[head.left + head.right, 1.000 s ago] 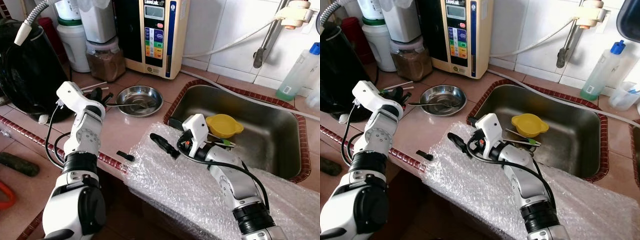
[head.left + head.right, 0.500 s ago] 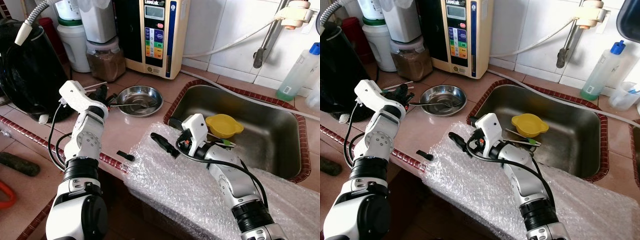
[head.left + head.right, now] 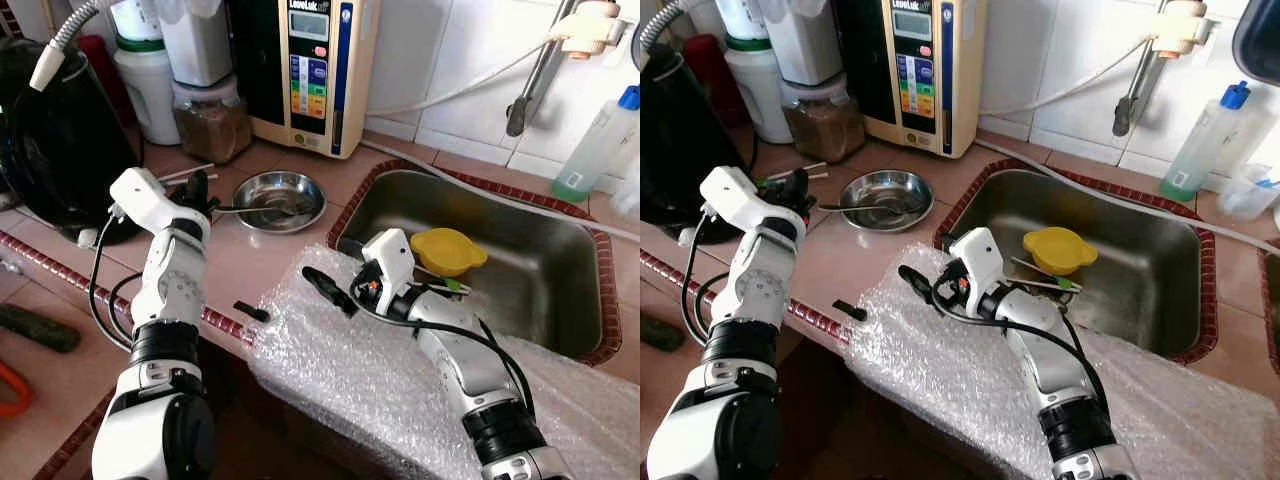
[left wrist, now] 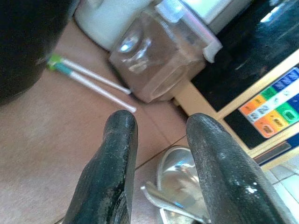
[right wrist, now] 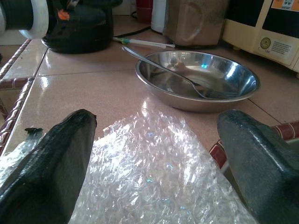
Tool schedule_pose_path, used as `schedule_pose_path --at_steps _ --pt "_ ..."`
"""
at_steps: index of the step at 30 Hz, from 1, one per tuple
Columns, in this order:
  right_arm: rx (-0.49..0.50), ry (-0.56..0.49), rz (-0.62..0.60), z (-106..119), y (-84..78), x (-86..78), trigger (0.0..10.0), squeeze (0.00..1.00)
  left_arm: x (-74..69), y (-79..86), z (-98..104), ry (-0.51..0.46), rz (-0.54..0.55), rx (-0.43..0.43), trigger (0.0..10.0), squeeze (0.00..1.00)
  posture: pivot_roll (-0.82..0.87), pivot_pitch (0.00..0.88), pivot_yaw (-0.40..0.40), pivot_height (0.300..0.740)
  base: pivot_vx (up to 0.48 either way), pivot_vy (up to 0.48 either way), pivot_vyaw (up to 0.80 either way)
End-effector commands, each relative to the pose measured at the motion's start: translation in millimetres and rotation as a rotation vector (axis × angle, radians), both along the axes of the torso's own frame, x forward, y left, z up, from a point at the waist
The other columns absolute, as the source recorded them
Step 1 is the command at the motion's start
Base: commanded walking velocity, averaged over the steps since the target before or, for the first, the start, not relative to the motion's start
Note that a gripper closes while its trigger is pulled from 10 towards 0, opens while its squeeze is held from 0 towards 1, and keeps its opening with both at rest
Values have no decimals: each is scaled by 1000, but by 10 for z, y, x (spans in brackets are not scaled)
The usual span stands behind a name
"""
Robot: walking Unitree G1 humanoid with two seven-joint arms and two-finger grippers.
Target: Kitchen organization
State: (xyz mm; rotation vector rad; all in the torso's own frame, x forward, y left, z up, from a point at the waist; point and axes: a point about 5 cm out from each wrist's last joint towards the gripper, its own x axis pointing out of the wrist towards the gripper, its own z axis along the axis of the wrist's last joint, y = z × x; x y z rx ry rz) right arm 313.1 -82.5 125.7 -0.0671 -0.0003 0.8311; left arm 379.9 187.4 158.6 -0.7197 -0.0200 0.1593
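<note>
Near the middle left of the frame: steel bowl [image 3: 279, 199] on the desk [image 3: 240, 255], fork [image 3: 262, 209] across it, handle toward left gripper [image 3: 199, 190], jaws apart, nearer. Right gripper [image 3: 330, 278], jaws wide apart, over bubble wrap [image 3: 340, 370].

One steel dish [image 3: 279, 200] holding one fork [image 3: 268, 209], one yellow bowl [image 3: 447, 250] in one sink [image 3: 540, 290], four straws [image 4: 93, 84], one bubble-wrap sheet [image 3: 380, 390], one soap bottle [image 3: 598, 146].

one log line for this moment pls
left hand: open, by bowl with fork | right hand: open, over bubble wrap | sink: yellow bowl
</note>
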Motion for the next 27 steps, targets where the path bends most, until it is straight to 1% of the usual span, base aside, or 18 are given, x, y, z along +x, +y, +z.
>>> schedule_pose_path --at_steps 1,6,8,12,16,27 --pt "-8 -17 6 27 6 6 10000 620 34 -6 3 6 -2 -27 10000 1000 68 0 36 740 0 0 0" --pt "-7 -19 5 27 13 -1 10000 624 49 -24 -42 22 0 -37 10000 1000 67 0 38 740 0 0 0" --pt "-13 -22 -1 21 14 2 10000 627 63 -35 -65 32 0 -60 10000 1000 66 0 39 740 0 0 0" --pt "-16 -23 -1 17 18 -2 10000 624 72 -3 -93 46 11 -62 10000 1000 60 0 43 740 0 0 0" --pt "-17 -25 -2 19 11 -5 10000 624 83 6 -105 41 10 -86 10000 1000 58 0 45 740 0 0 0" --pt "-17 -22 -16 -6 -3 -65 10000 624 138 -94 -149 85 -25 -114 10000 1000 31 0 64 740 0 0 0"
